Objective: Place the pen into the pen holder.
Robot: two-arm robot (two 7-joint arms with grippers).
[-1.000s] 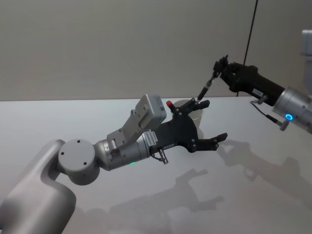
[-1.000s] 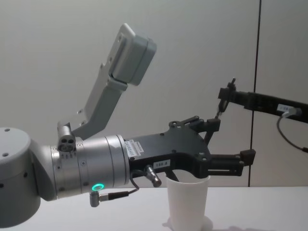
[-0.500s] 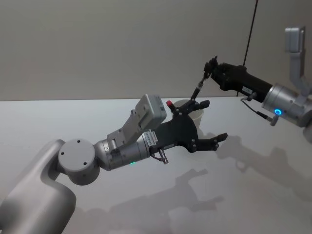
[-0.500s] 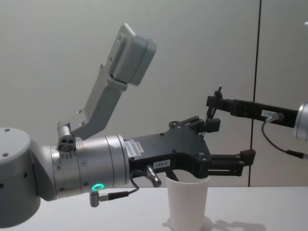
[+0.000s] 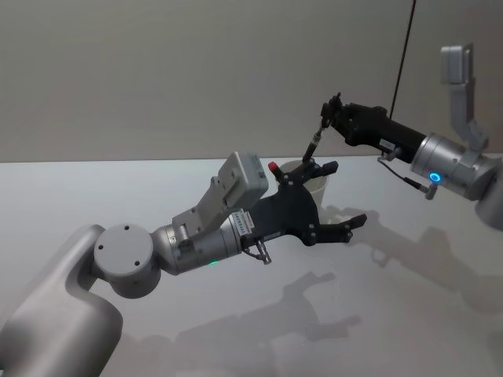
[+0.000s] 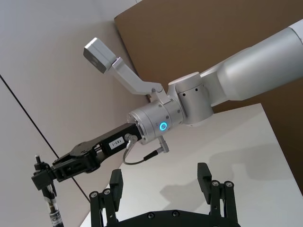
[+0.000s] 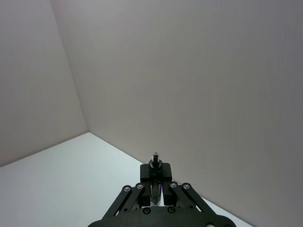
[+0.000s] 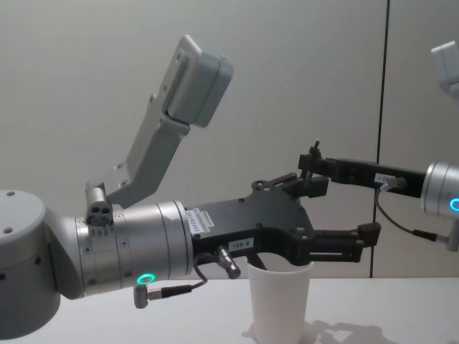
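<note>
Spanning the cup mouth, left gripper (image 5: 336, 196): held released, jaws spread wide just above the rim.
Pen holder (image 8: 280, 301): stood upright on the table (image 5: 118, 188), mid-scene, partly covered by the left gripper.
Pen (image 5: 314, 142): clamped at its upper end by the right gripper (image 5: 330, 110), hung tilted, tip above the far rim.
Collision risk: the descent path may be blocked by the left fingers (image 5: 322, 168); a knock could tip the cup.
Miss risk: the tilted pen may be dropped outside the rim if released early.

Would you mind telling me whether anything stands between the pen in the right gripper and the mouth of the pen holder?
Yes: the open left gripper hangs over the pen holder, its upper finger just under the pen held by the right gripper.
</note>
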